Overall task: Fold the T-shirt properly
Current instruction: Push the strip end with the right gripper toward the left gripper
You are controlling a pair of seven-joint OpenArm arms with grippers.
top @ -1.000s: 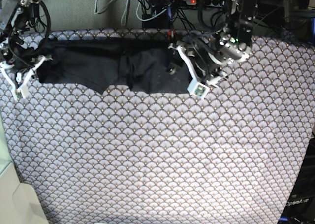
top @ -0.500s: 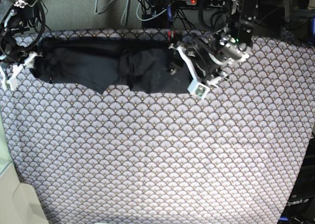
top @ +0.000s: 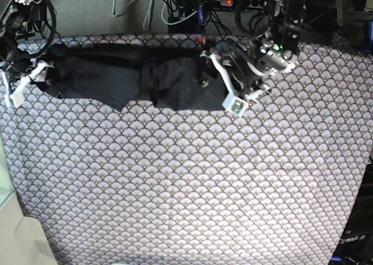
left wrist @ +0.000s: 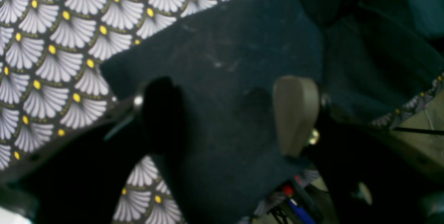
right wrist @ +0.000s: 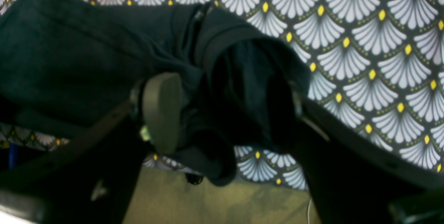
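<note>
T-shirt (top: 131, 78) lay bunched in a long dark strip along the far edge of the counter (top: 192, 183), which was covered in a pale scallop-patterned tablecloth (top: 175, 207). Strip's near edge was ragged, with a notch near the middle. Left tool (top: 224, 81) sat at the strip's right end, dark fingers (top: 222, 78) over the cloth; grip state not readable from here. Right tool (top: 26, 81) was at the strip's left end by the counter's edge, dark fingers (top: 19, 88) over the cloth, also unreadable. Cables (top: 186, 11) and a power strip (top: 245, 2) sat behind the counter.
</note>
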